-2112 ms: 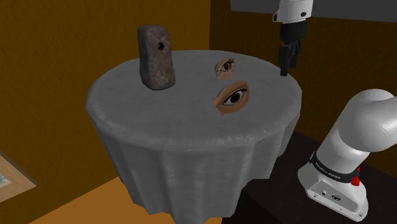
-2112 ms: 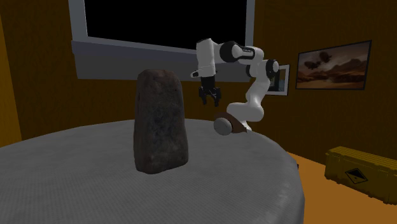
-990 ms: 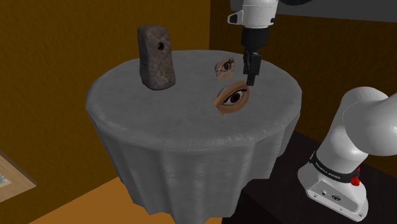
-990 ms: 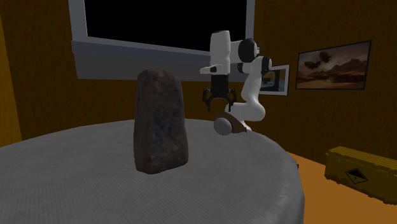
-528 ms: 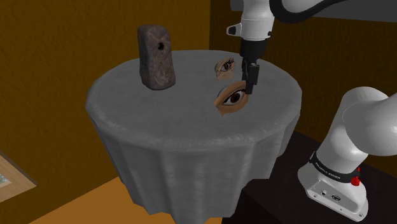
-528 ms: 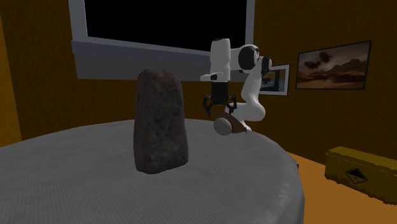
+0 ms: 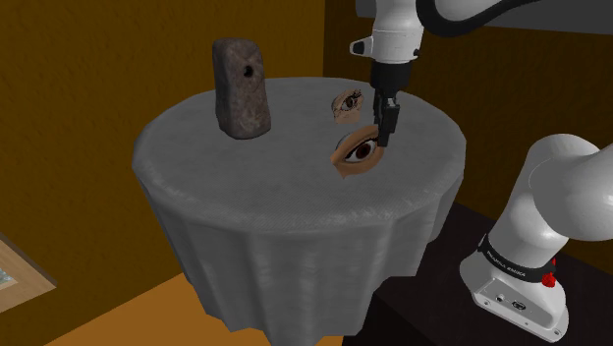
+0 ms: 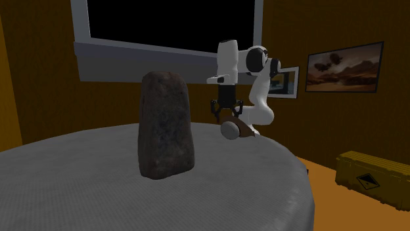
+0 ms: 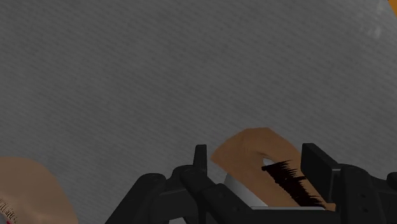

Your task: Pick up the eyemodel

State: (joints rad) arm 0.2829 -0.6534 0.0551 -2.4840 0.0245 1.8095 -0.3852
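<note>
Shoulder view: round table [image 7: 246,201] under a grey cloth, with a brown rock [image 7: 242,88] at the back, a small eye model [image 7: 347,102], and the big eye model [image 7: 357,150] nearer the stand's side. The claw [image 7: 386,136] points straight down and covers the big one's upper right edge. Its fingers overlap from this angle, so I can't read the gap here.

Second exterior view: the rock [image 8: 165,125] looms in front. The big eye model [image 8: 235,130] shows its grey-and-brown back, and the claw [image 8: 227,113] sits just above it with its fingers spread.

Wrist view: the fingers [image 9: 200,159] stand apart with the big eye model [image 9: 251,147] between them – lashes visible, lower part hidden behind the claw. I can't tell whether they touch it. A skin-toned piece [image 9: 25,191] is cut off at the corner.
</note>
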